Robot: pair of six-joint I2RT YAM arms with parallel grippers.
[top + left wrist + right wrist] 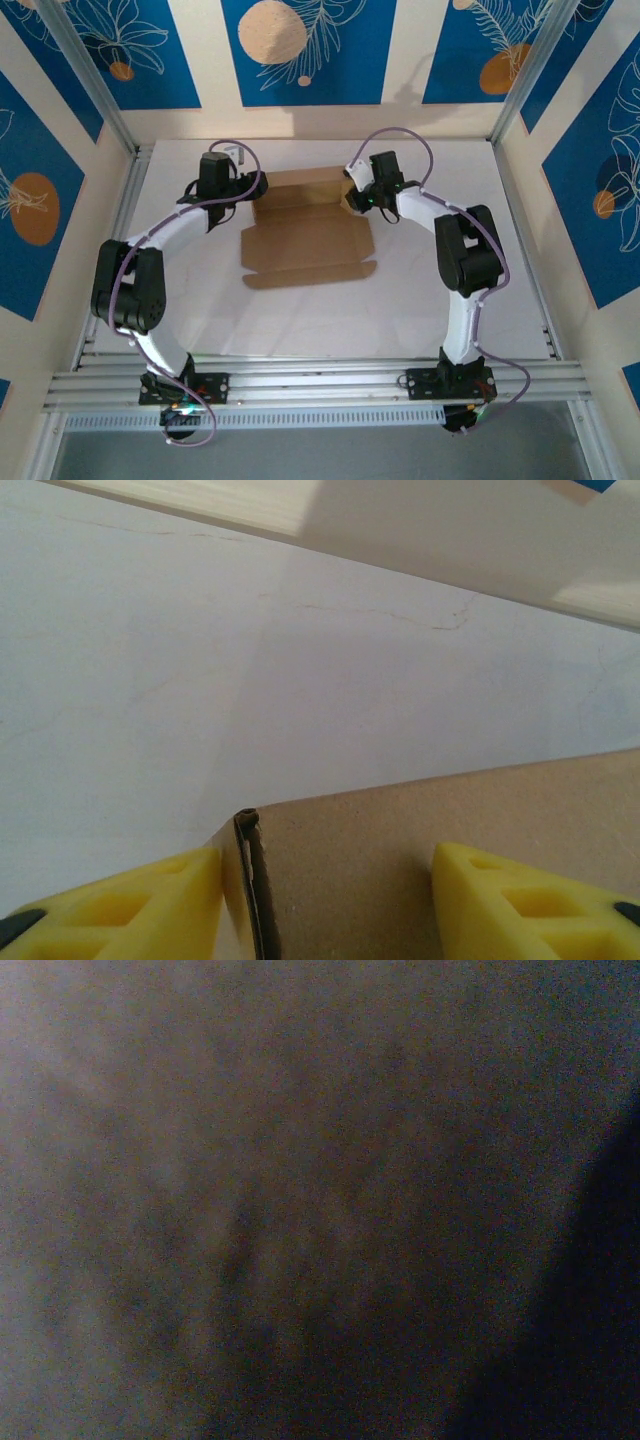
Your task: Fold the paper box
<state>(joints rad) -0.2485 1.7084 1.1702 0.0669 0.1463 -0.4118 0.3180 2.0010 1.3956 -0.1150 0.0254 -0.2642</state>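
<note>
The white surface (420, 300) carries one task item, the paper box (310, 245), a brown cardboard mailer lying at the middle of the surface towards its far side, between the two arms. Most of the sheet lies flat: the broad base panel and the narrow front strip along its near edge both rest on the surface, while the far panel looks lifted along its crease and tilts up between the two wrists. By my reading the fold is at an early stage, with the far panel and the side walls at the far end raised; the front strip and the tabs are not yet stood up or tucked, and the lid is not yet closed. The left pincer (256, 186) sits at the far left corner of the box. In its wrist view its yellow fingers (130, 900) stand apart, spread across the cardboard, with a thin panel edge just beside the left one and a wide brown face running across to the other, so it is open and pinches nothing. The right pincer (355, 196) is at the far right corner, and its wrist view is a dark brown blur, probably cardboard close to the lens, so I cannot tell whether it is open or closed
</note>
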